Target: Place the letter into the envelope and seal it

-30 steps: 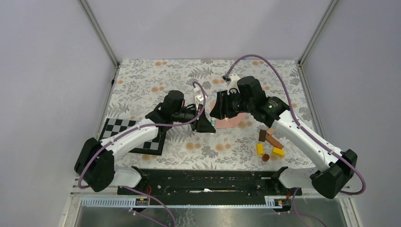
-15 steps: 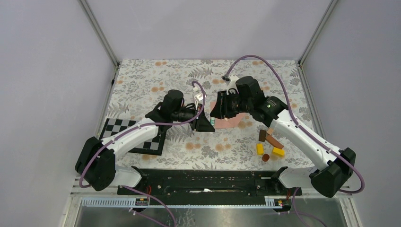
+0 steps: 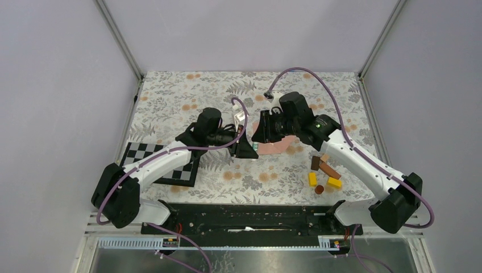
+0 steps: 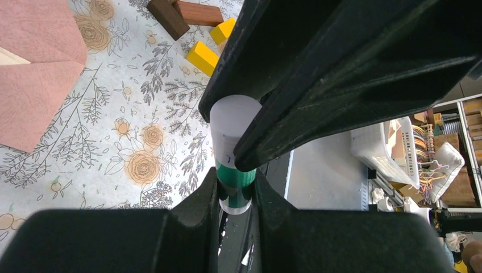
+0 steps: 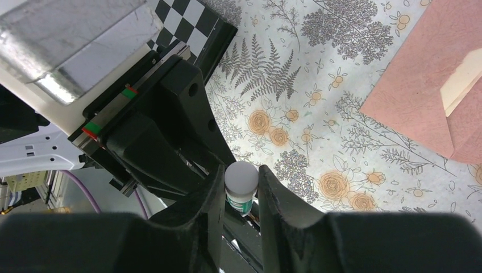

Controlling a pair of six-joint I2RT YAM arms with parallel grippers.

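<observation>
1. At the middle of the floral tablecloth (image 3: 187, 91), the 2 arms meet tip to tip, just left of the envelope (image 3: 279, 145).
2. The left gripper (image 4: 236, 187) is narrowly closed on a glue stick (image 4: 234, 181), with its 2 fingers pinching the green-banded lower body.
3. The right gripper (image 5: 241, 185) faces it from the opposite side. Its 2 fingers lie against either side of the white cap (image 5: 241, 176), a narrow grip on the stick's other end.
4. The stick spans the gap between the 2 grippers, with its cap pointing toward the right arm.
5. The envelope is salmon-pink and lies flat on the cloth. In the top view the right gripper partly hides it. In both wrist views it sits apart from the stick and from the fingers.
6. A sliver of the cream letter (image 5: 463, 77) shows at a folded edge of the envelope, tucked inside. Whether the flap is stuck down cannot be told.
7. A checkerboard (image 3: 149, 154) lies near the cloth's left edge, partly under the left arm and well apart from the envelope.
8. Beside the right arm sits a cluster of 2 brown wooden blocks (image 3: 325, 167), 2 yellow blocks (image 3: 312, 179) and 1 small brown cylinder (image 3: 319, 189), near the envelope but not touching it.
</observation>
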